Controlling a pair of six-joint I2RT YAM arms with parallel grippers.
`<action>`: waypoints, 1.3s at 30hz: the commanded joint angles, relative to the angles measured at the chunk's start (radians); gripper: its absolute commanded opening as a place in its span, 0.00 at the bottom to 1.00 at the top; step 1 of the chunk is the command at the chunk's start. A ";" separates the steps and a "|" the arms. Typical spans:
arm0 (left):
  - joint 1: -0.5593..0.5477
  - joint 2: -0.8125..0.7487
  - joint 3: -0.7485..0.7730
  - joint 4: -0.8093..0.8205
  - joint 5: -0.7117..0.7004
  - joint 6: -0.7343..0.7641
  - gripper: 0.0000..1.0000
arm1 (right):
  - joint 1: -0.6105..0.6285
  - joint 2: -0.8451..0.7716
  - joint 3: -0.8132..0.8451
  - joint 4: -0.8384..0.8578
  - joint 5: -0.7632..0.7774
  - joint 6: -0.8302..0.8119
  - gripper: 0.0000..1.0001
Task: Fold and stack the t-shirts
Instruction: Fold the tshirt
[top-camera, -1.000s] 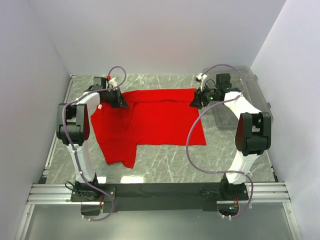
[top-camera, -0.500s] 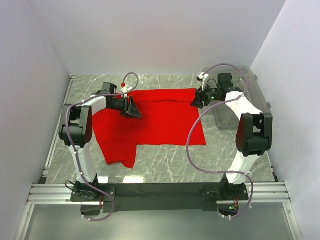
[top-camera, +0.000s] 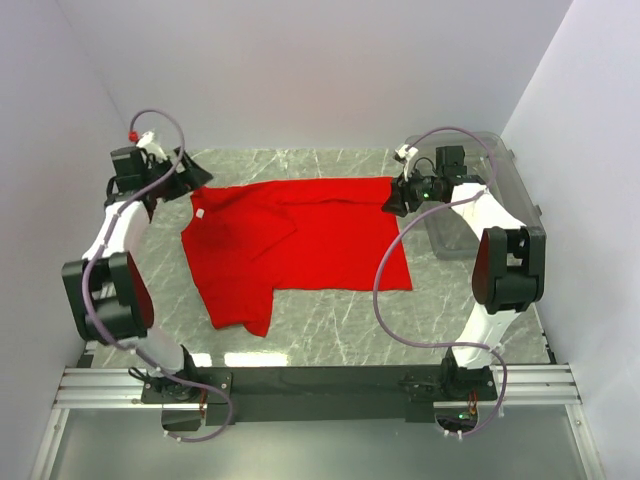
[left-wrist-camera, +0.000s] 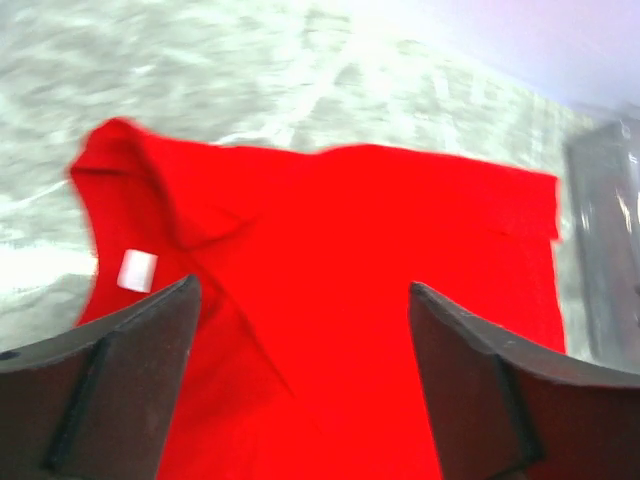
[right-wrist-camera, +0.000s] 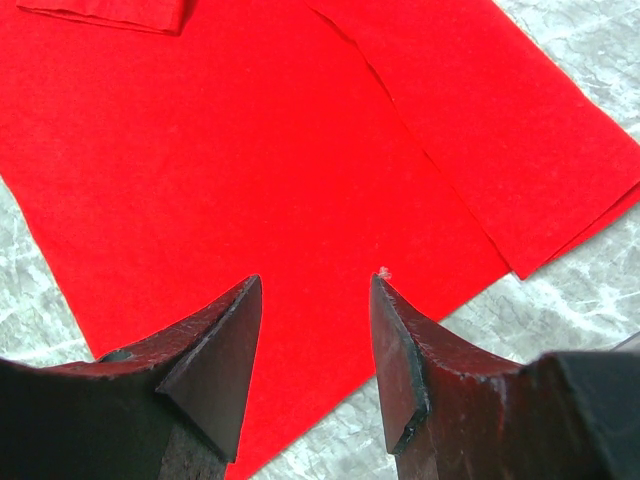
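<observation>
The red t-shirt (top-camera: 320, 240) lies spread on the marble table (top-camera: 330, 320). Its left part is folded in over the body, and one sleeve hangs toward the near left. A small white label (top-camera: 198, 212) shows at its left edge, and the left wrist view also catches the label (left-wrist-camera: 137, 270). My left gripper (top-camera: 192, 172) hangs open above the table, off the shirt's far left corner, holding nothing. In the left wrist view the shirt (left-wrist-camera: 330, 280) lies well below the wide jaws. My right gripper (top-camera: 393, 205) stands open over the shirt's far right corner (right-wrist-camera: 250, 150), with nothing between its fingers.
A clear plastic bin (top-camera: 505, 185) stands at the back right, beside the right arm. Its edge shows as a grey bin (left-wrist-camera: 612, 240) in the left wrist view. White walls close in the table on three sides. Bare marble (right-wrist-camera: 560, 300) lies beyond the shirt's right edge.
My left gripper opened, let go of the shirt, and swung back from over the shirt to the far left corner. The left part of the shirt now lies folded inward. The right arm is unmoved.
</observation>
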 joint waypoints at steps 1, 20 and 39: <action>0.015 0.111 0.049 -0.009 -0.044 -0.072 0.87 | -0.007 -0.047 0.017 0.023 -0.005 0.010 0.54; 0.030 0.499 0.379 -0.061 -0.127 -0.236 0.56 | -0.010 -0.019 0.055 0.030 0.028 0.021 0.54; 0.029 0.557 0.399 0.005 -0.047 -0.311 0.51 | 0.086 0.211 0.243 -0.048 0.532 -0.452 0.55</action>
